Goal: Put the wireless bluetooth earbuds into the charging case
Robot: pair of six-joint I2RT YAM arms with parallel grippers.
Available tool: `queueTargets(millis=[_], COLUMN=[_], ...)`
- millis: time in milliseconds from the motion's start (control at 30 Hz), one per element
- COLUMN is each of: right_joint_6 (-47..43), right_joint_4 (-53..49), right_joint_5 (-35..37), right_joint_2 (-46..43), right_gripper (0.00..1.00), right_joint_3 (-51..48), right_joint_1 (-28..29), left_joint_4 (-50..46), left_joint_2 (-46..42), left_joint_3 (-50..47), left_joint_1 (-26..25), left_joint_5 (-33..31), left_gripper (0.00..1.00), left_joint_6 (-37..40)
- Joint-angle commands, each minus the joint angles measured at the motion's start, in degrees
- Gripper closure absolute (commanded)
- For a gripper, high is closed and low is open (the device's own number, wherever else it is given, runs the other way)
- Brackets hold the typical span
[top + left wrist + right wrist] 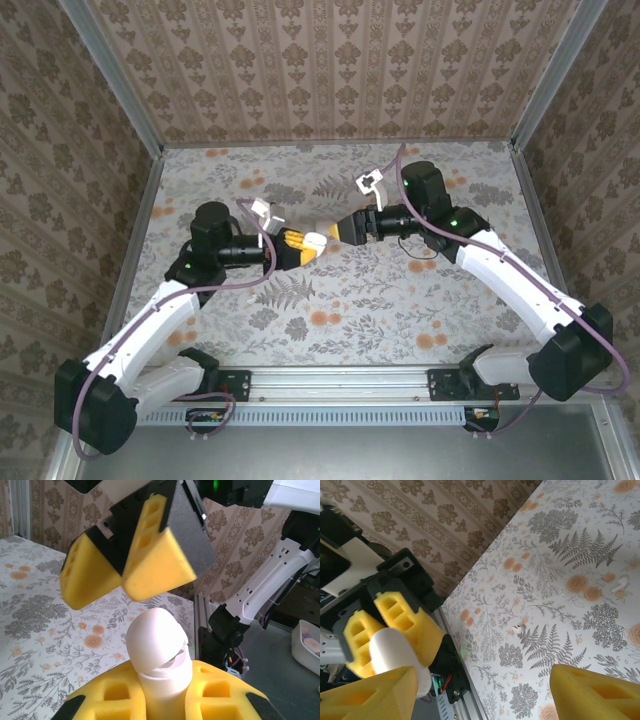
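Note:
The white charging case (157, 645) stands up between the yellow fingers of my left gripper (162, 692), which is shut on its lower half; the rounded lid is ajar. In the top view the case (316, 240) is held above the middle of the table by the left gripper (298, 244). My right gripper (338, 231) faces it at close range, open, with its yellow fingers (155, 565) just above the lid. Two tiny white earbuds lie on the floral table: one earbud (518, 628) near the middle, another earbud (620, 585) farther back. The right gripper (480, 685) holds nothing.
The floral tabletop (380, 300) has patterned walls on three sides and a metal rail (340, 382) along its near edge. A white bin (307, 645) sits off the table beyond the right arm's base.

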Motion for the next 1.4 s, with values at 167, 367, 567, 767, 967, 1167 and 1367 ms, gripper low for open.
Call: queueTargets(millis=[167,367,567,767,967,1167,1367], right_joint_6=[1.0,4.3,9.5,19.3,23.9,25.8,26.6], right_joint_4=[1.4,6.4,5.9,3.8,4.7,5.2,4.2], right_joint_5=[3.0,6.9,18.8,29.2,31.8,32.5,30.9], right_joint_2=[-3.3,-3.5,-3.0,1.4,14.8,28.2,40.3], right_gripper=[0.28,0.27,0.25,0.27,0.34,0.44,0.56], right_joint_3=[-1.3,-4.0,-6.6,-10.0,-6.4,3.3,12.8], right_joint_1=[2.8,4.4,5.5,7.0,13.9,21.7,26.4], left_joint_4=[3.6,3.4,-0.5,-9.0,-10.5,-12.5,-16.2], left_joint_2=[-1.6,-2.2,-4.4,-8.9,-13.3,-16.0,-17.0], left_joint_3=[-2.1,-2.2,-2.6,-3.7,-7.6,-10.1,-9.5], left_joint_1=[1.4,1.5,4.0,11.4,24.2,33.5,35.0], left_joint_5=[-0.7,-0.8,-3.6,-8.6,-10.8,-13.5,-18.4], left_gripper=[1.0,1.0,1.0,1.0,1.0,1.0,1.0], left_joint_6=[-3.2,-3.9,-3.2,-2.9,-9.0,-11.5,-9.0])
